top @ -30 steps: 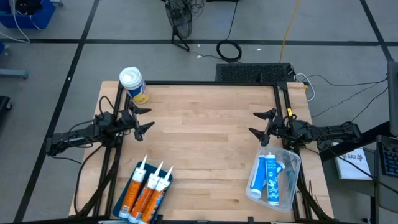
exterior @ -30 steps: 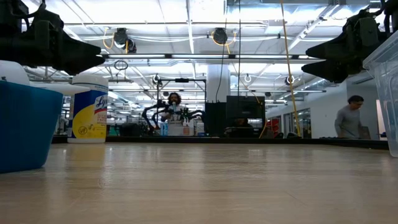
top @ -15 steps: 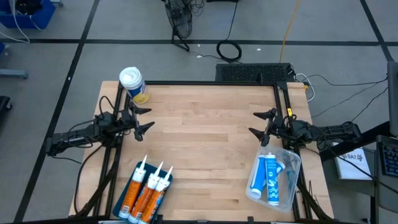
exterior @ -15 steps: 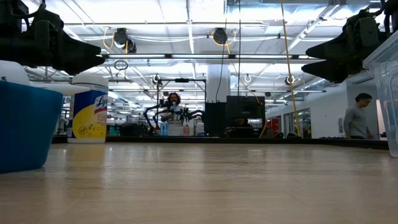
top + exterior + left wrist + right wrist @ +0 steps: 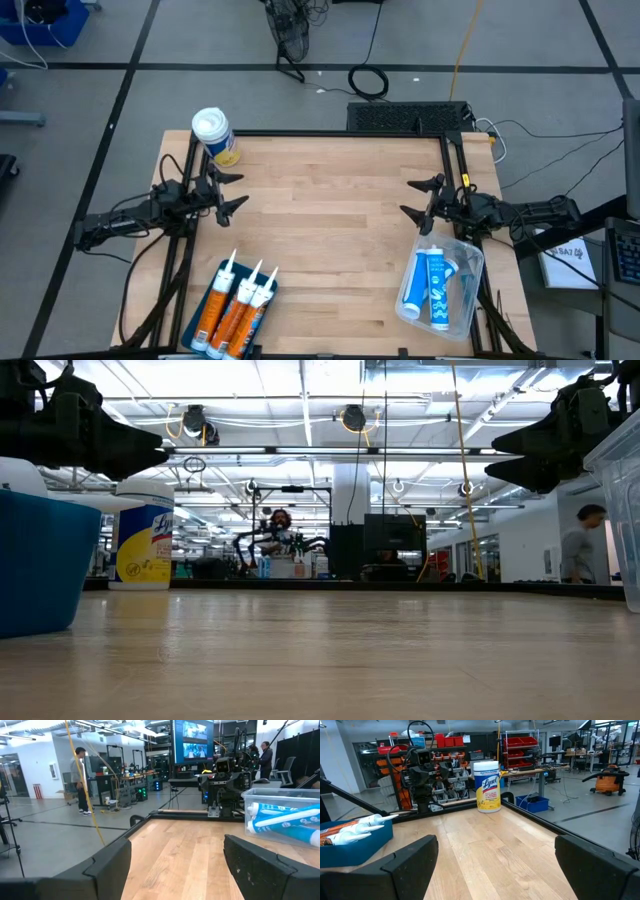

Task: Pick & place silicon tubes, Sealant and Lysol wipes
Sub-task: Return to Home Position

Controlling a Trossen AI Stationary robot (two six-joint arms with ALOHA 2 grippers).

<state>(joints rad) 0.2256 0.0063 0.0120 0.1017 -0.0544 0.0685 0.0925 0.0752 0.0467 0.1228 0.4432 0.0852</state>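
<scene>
Counting what is on the table (image 5: 330,230), I find one can of Lysol wipes (image 5: 212,135), three orange tubes (image 5: 232,310) and three blue tubes (image 5: 437,290) that I can be sure of. The Lysol wipes stand straight up at the far left corner, white lid on top, so the long way of the can runs up and down. The orange tubes lie side by side in a blue bin (image 5: 360,845) at the near left edge. Their long way runs near to far, and their white tips point to the far side and a bit to the right. The blue tubes lie flat in a clear bin (image 5: 472,262) at the near right corner, also long way near to far. My left gripper (image 5: 240,190) hangs over the left side, between the wipes and the blue bin, fingers spread wide with nothing in them. My right gripper (image 5: 407,197) hangs over the right side, just beyond the clear bin, also spread wide and holding nothing.
</scene>
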